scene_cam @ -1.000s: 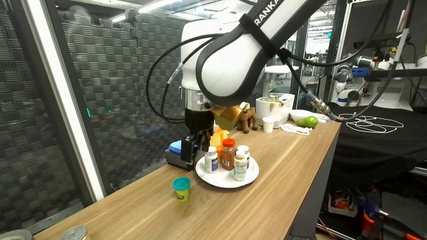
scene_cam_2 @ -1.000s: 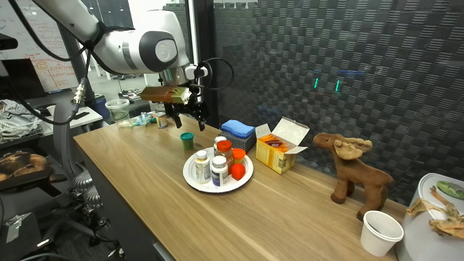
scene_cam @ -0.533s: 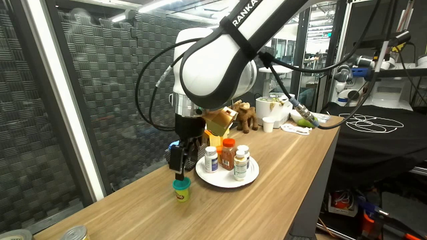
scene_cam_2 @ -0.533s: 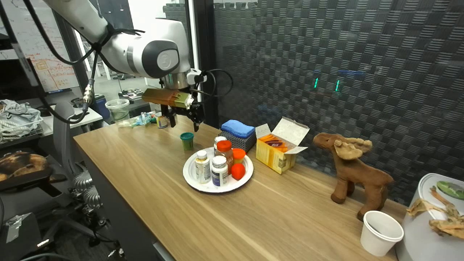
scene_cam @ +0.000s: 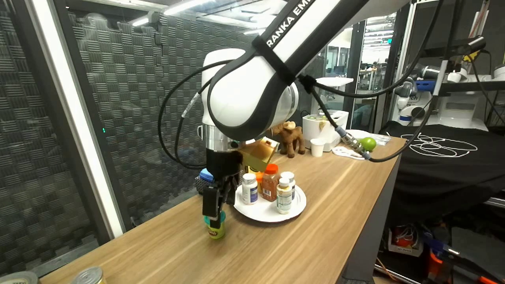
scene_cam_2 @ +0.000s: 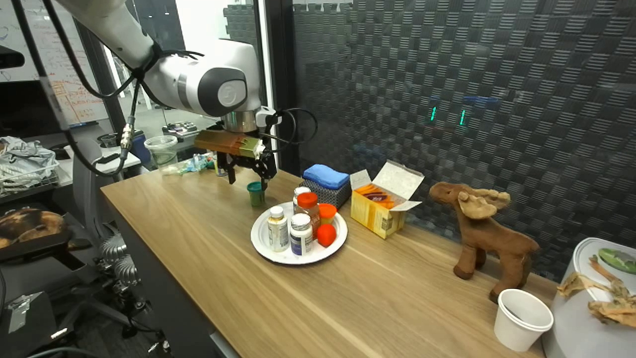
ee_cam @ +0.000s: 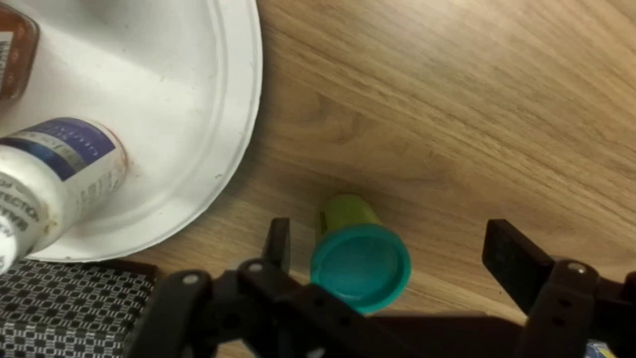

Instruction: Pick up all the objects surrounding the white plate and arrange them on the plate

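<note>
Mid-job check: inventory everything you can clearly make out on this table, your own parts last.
white plate: 1, white, on wooden table
white-capped bottles: 3, whitish, on plate
red-capped jar: 1, brown, on plate
orange-lidded tub: 1, yellowish body, on plate
round piece: 1, red, on plate
teal-lidded tub: 1, green, on table beside plate
patterned box: 1, dark, beside plate
folded item: 1, blue, on patterned box
open carton: 1, yellow, beside patterned box
toy moose: 1, brown, past carton
paper cups: count unclear, white, beside moose
container: 1, white, beside cups
fruit-like item: 1 visible, green, near container
arm: 1, white and black, over table
gripper: 1, black, open, at teal-lidded tub
</note>
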You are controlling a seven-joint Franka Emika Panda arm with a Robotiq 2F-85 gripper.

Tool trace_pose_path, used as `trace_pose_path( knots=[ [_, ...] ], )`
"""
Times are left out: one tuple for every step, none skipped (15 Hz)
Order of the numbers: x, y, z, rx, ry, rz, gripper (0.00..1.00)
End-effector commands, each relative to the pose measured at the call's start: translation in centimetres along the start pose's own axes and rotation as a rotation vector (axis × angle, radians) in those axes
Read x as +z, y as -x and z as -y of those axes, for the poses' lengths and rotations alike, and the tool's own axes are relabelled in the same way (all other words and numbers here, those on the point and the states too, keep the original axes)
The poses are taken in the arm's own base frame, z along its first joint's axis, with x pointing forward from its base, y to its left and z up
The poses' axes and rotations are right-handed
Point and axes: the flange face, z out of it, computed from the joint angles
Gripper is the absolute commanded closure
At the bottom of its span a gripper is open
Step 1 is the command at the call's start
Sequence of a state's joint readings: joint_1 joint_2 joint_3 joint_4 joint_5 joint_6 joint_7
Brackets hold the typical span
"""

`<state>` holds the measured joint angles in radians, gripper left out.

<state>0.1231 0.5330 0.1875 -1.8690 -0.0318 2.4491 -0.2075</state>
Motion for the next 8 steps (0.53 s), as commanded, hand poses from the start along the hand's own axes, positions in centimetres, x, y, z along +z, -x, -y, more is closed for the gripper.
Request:
trace_pose_path(
  knots=[
    [0.4, -0.9, 0.1, -0.021, -0.031, 0.009, 0.00],
    [0.6, -1.1, 0.1, -0.025, -0.030, 0.008, 0.00],
    [0.8, -1.2, 0.2, -0.028, -0.030, 0.009, 0.00],
    [0.9, -1.3, 0.2, -0.031, -0.032, 0.010, 0.00],
    [1.1, -1.4, 0.3, -0.033, -0.033, 0.014, 0.00],
    [1.3, -1.5, 0.3, -0.034, -0.034, 0.015, 0.00],
    [1.5, -1.6, 0.3, -0.034, -0.035, 0.017, 0.00],
    [1.6, -1.7, 0.3, -0.035, -0.034, 0.019, 0.00]
  ],
)
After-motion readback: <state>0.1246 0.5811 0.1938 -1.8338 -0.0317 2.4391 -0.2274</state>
